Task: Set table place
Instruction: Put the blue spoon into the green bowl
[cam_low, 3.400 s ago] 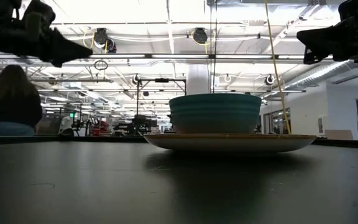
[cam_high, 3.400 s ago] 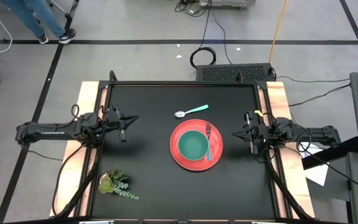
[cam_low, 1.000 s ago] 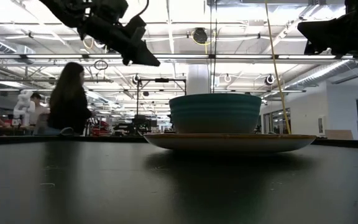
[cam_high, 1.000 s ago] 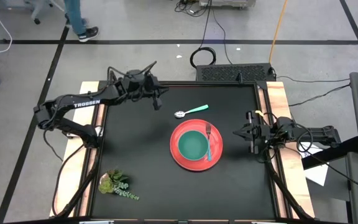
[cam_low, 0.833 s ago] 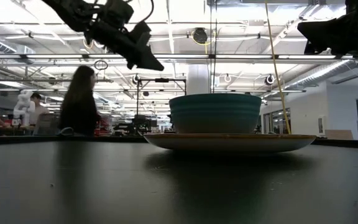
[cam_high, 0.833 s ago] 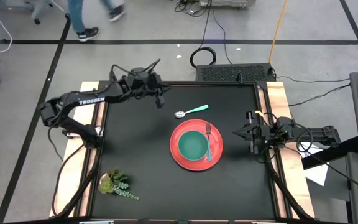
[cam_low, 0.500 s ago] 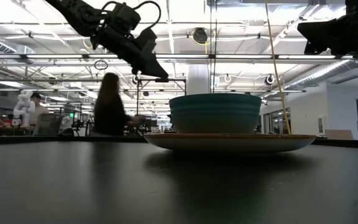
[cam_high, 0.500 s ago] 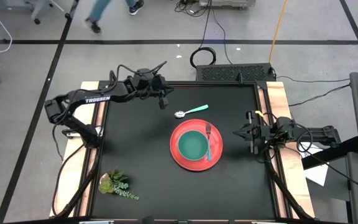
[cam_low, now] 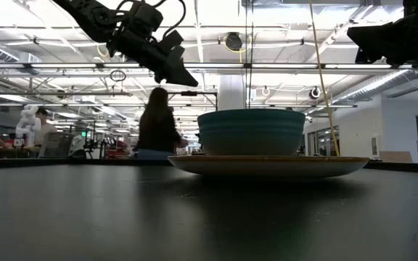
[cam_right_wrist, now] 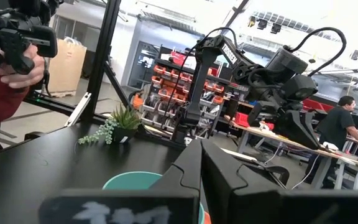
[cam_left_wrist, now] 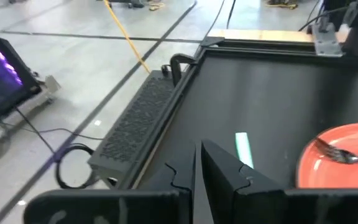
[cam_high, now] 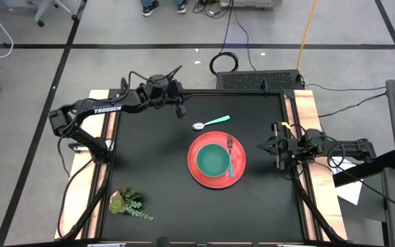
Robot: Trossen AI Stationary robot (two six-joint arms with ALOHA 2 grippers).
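The red plate lies right of the table's centre, with the teal-green bowl standing in it. The blue-handled fork rests on the plate to the right of the bowl, tines toward the far edge. The teal-handled spoon lies flat on the table just beyond the plate. My left gripper hovers shut above the table near the far edge, left of the spoon; its wrist view shows the spoon's handle past the fingertips. My right gripper waits shut by the right edge, raised, pointing at the plate.
A leafy green plant sprig lies near the table's near left corner. Pale wooden strips run along the left and right sides. A black mesh box sits behind the far edge. A person is in the room beyond.
My left gripper has swung from beside the left edge out toward the far edge, closer to the spoon, staying shut and raised. In the room behind the table a person has walked across toward the right. The plate, bowl, fork and spoon have kept still.
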